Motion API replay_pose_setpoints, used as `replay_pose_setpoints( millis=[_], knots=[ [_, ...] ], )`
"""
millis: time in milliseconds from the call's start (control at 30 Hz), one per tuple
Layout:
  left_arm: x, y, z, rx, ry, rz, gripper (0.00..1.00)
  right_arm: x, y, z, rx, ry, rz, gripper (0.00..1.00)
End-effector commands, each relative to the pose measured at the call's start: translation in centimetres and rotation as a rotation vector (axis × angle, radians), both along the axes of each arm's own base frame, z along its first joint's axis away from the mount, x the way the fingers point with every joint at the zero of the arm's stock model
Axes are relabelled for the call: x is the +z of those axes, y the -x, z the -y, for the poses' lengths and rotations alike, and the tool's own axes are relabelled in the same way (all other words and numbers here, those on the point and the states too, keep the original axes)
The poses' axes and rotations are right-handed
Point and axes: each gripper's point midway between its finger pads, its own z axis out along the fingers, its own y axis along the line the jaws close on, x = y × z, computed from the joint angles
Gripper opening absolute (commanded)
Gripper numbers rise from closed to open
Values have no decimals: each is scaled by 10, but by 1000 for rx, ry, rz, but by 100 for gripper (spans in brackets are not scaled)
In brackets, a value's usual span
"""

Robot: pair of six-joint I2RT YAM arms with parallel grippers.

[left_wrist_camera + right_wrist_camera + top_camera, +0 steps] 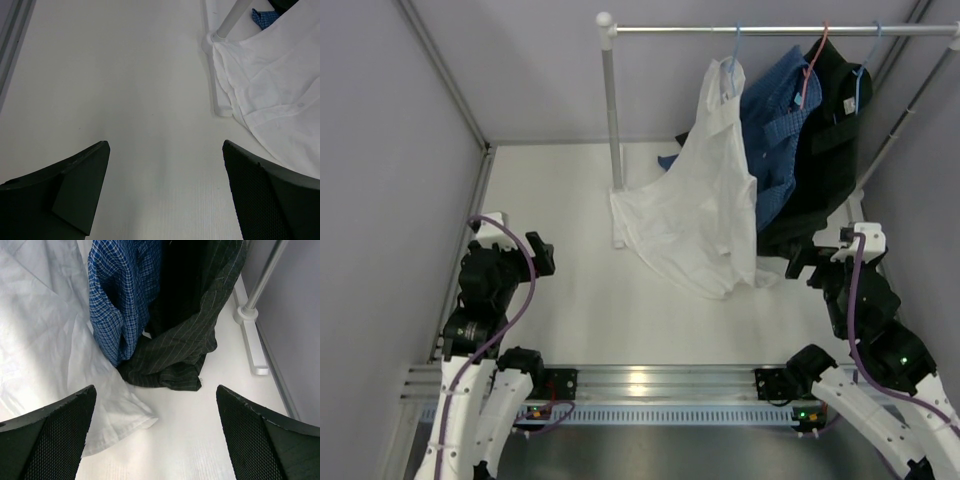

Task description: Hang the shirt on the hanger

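The white shirt [705, 200] hangs from the light-blue wire hanger [735, 50] on the rail, and its lower part spreads over the table. It also shows at the right of the left wrist view [270, 95] and at the left of the right wrist view [45, 350]. My left gripper [542, 253] is open and empty, raised at the left, well away from the shirt [166, 145]. My right gripper [805, 262] is open and empty by the shirt's lower right corner [155, 390].
A blue patterned shirt [780, 130] on a red hanger [813, 62] and a black garment [830, 140] on a blue hanger [865, 65] hang to the right on the same rail [770, 30]. The rack's left post [613, 120] and right foot [252, 347] stand on the table.
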Motion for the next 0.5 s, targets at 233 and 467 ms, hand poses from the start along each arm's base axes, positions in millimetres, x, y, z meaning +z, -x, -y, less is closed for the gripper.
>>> replay_pose_setpoints(
  millis=[233, 467],
  knots=[
    [16, 5, 9, -49, 15, 84, 98, -5, 6, 7, -28, -35, 20, 99],
    [22, 8, 5, -31, 15, 118, 98, -7, 4, 5, -20, -26, 9, 99]
  ],
)
